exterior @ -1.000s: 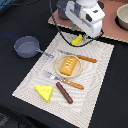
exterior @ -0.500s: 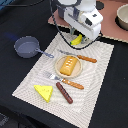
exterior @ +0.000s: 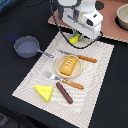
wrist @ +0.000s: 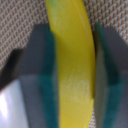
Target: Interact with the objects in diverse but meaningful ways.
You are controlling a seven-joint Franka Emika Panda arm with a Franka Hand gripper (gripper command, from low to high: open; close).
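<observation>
A yellow banana [exterior: 75,38] lies at the far edge of the striped placemat [exterior: 95,90], partly covered by my gripper [exterior: 76,34]. In the wrist view the banana [wrist: 72,60] fills the gap of my gripper [wrist: 75,75], and the green pads [wrist: 50,85] press against both of its sides. A bread loaf [exterior: 69,65] sits on a small plate in the middle of the mat. The cheese wedge [exterior: 44,92] and brown sausage [exterior: 64,93] lie at the near edge. The grey saucepan [exterior: 26,46] with its blue handle stands off the mat, toward the exterior view's left.
A knife [exterior: 80,57] and a fork [exterior: 65,80], both orange-handled, flank the plate. A brown board [exterior: 115,31] with a bowl [exterior: 122,15] lies behind the mat at the exterior view's right. Black cables hang by the arm.
The arm has come down over the banana. The other objects have not moved.
</observation>
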